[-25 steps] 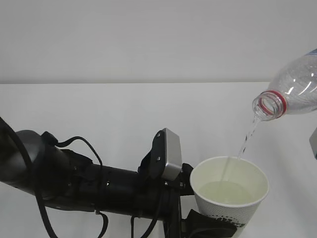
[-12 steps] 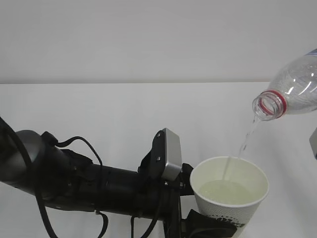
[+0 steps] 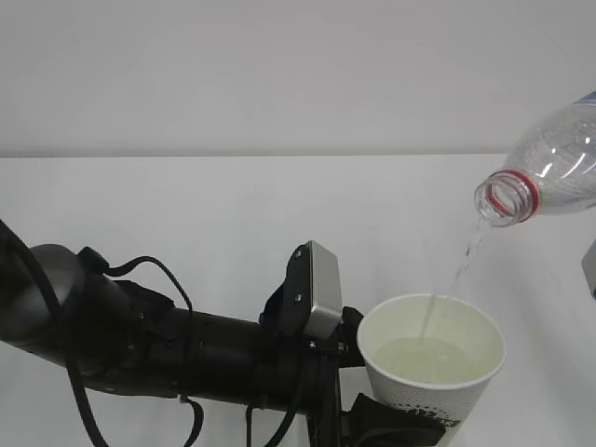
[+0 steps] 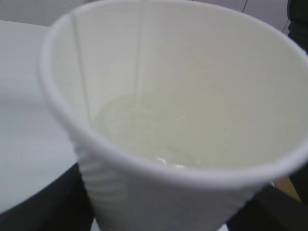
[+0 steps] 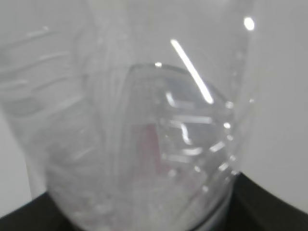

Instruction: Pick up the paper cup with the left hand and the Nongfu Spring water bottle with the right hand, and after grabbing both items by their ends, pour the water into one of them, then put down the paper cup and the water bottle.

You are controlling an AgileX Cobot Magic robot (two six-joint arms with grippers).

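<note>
In the exterior view the white paper cup (image 3: 424, 396) stands upright at the lower right. My left gripper (image 3: 399, 428) is shut on its lower part, at the end of the black left arm (image 3: 186, 349). The clear Nongfu Spring water bottle (image 3: 554, 163) is tilted at the upper right, its red-ringed mouth down-left above the cup. A thin stream of water (image 3: 466, 259) falls into the cup, where faintly yellowish water (image 3: 428, 360) lies. In the left wrist view the cup (image 4: 168, 192) fills the frame, with dark fingers (image 4: 48, 204) beside its base. My right gripper (image 5: 154, 222) is shut on the bottle (image 5: 144, 134); it lies outside the exterior view.
A white table (image 3: 233, 214) runs back to a plain pale wall (image 3: 279, 74). A grey block (image 3: 321, 291) sits on the left wrist just left of the cup. A grey part (image 3: 589, 265) shows at the right edge below the bottle.
Neither arm has moved. The bottle keeps its tilt and the thin stream goes on falling into the cup.
</note>
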